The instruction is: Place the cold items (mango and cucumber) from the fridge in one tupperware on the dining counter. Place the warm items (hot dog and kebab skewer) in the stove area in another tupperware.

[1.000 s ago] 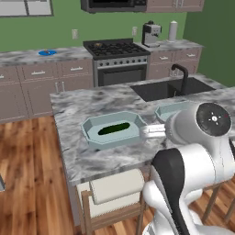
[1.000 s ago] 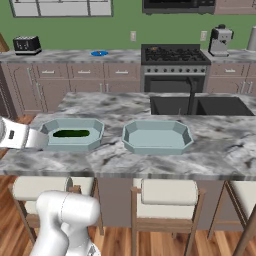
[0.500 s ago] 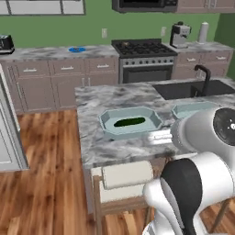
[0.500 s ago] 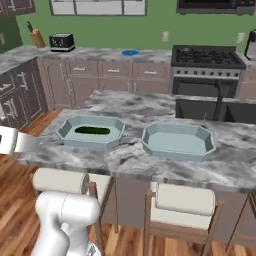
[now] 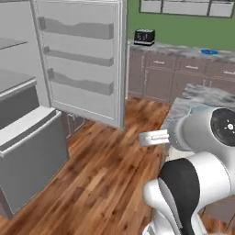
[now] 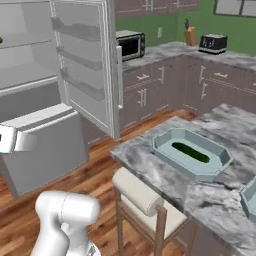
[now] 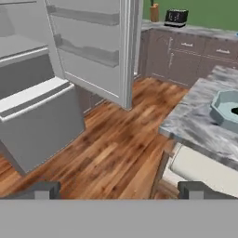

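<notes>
My gripper (image 7: 119, 188) was spread wide and empty; the cucumber (image 6: 190, 152) lay in a tupperware (image 6: 165, 145) on the dining counter (image 6: 150, 165).

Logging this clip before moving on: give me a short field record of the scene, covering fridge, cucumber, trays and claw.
fridge: door swung open, bottom drawer shut
cucumber: lying inside the nearer tupperware on the dining counter
second tupperware: its corner shows at the right edge of the right base view, contents hidden
claw: open, holding nothing, above the wood floor between fridge and counter
mango: not told from these pictures
</notes>
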Robot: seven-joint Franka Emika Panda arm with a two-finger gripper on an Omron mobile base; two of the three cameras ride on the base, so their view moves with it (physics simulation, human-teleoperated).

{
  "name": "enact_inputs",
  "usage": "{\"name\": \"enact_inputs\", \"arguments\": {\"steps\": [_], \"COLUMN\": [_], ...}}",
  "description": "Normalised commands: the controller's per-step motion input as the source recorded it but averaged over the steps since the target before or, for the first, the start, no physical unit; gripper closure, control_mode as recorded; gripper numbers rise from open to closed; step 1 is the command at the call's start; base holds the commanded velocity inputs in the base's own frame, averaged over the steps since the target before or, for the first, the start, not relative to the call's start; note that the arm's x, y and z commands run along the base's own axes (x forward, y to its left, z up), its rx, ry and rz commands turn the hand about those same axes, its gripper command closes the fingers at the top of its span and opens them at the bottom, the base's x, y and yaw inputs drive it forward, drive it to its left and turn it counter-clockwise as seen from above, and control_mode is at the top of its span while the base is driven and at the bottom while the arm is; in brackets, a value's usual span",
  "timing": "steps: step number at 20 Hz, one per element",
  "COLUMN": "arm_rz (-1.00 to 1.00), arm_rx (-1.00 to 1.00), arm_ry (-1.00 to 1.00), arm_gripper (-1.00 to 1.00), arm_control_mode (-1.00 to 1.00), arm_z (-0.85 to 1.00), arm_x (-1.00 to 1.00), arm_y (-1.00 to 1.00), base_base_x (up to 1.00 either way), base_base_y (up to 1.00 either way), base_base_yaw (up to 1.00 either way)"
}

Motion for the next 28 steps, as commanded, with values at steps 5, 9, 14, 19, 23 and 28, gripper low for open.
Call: {"name": "enact_inputs", "arguments": {"steps": [5, 9, 14, 19, 23, 28], "arm_rz": [0.0, 0.0, 0.0, 0.0, 0.0, 0.0], "arm_rx": [0.0, 0.0, 0.0, 0.0, 0.0, 0.0], "arm_ry": [0.0, 0.0, 0.0, 0.0, 0.0, 0.0], "arm_gripper": [-1.0, -1.0, -1.0, -1.0, -1.0, -1.0], "arm_control_mode": [1.0, 1.0, 1.0, 1.0, 1.0, 1.0], "arm_z": [0.0, 0.0, 0.0, 0.0, 0.0, 0.0], "arm_x": [0.0, 0.0, 0.0, 0.0, 0.0, 0.0], "arm_y": [0.0, 0.0, 0.0, 0.0, 0.0, 0.0], "base_base_x": [0.13, 0.88, 1.0, 0.88, 0.76, 0.68], "base_base_y": [0.35, 0.25, 0.02, -0.14, -0.26, -0.38], "base_base_yaw": [1.0, 0.98, 0.52, -0.05, -0.59, -0.39]}}
